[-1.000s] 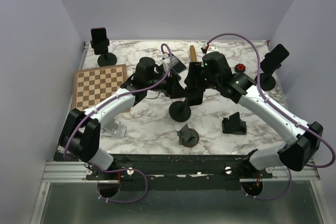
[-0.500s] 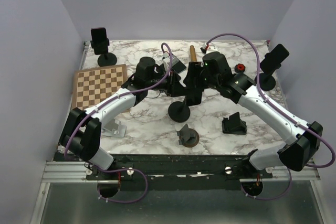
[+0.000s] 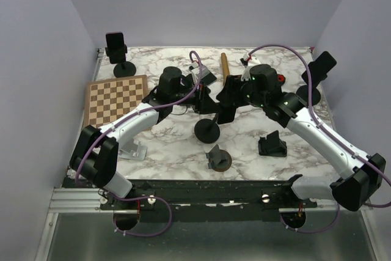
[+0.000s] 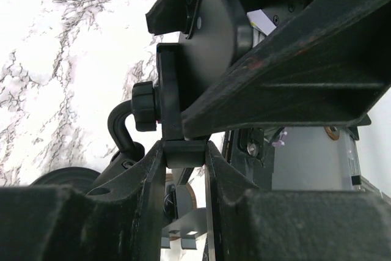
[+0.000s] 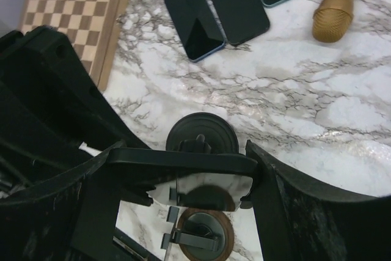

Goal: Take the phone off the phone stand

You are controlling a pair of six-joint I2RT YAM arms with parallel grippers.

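Phone (image 5: 211,189) clamped in right hand (image 5: 183,168), mid-bench; left hand (image 4: 185,154) pinches stand (image 4: 122,131) just left of it.

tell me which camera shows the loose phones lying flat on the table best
Right wrist: the three loose phones lie side by side in the open, screens up. Top external catches only a small part of them, the rest hidden. Left wrist shows none of them.

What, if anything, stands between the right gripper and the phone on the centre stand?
Nothing visible. In the right wrist view the phone lies edge-on between the fingers of the right gripper, both pressed against its ends. The left gripper pinches the phone stand at the foot of its cradle.
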